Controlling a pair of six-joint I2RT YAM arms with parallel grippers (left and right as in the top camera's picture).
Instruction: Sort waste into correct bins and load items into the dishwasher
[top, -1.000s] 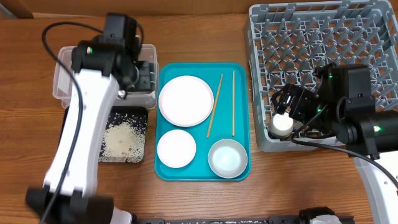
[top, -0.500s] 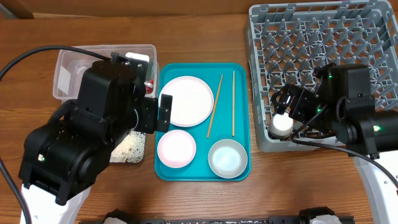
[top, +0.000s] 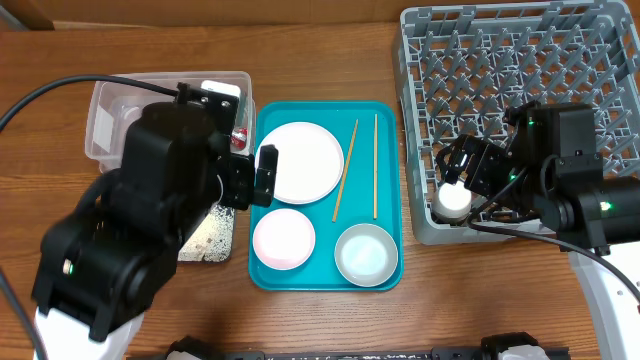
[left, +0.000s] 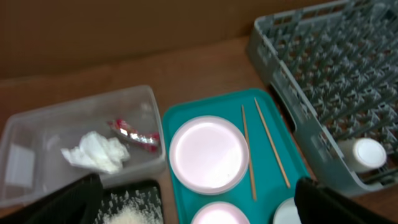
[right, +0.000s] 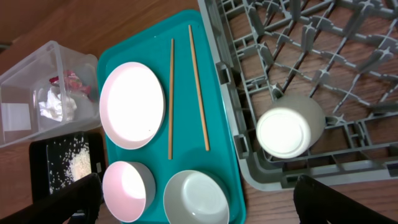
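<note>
The grey dish rack (top: 520, 60) fills the far right, with bare pegs except at its near left corner. Left of it, the teal serving tray (top: 390, 180) carries the white plate (top: 299, 162): stiff, glazed, likely slippery and breakable, best pinched at its rim. The clear tub (top: 105, 110) at the far left already holds the tissue (left: 94, 152) and red wrapper (left: 134, 132); both are light and soft. The black tray (right: 46, 149) nearer holds the rice (left: 127, 214).

The pink bowl (top: 283, 239) and whitish bowl (top: 365, 254) sit along the tray's near edge, graspable by a wall. The cup (top: 452, 200) rests in the rack, unheld. The thin chopsticks (top: 345, 170) lie flat just right of the plate, awkward to lift.

The left gripper (left: 199, 202) hangs spread wide over the tray; the right gripper (right: 202, 199) gapes wide by the cup.
</note>
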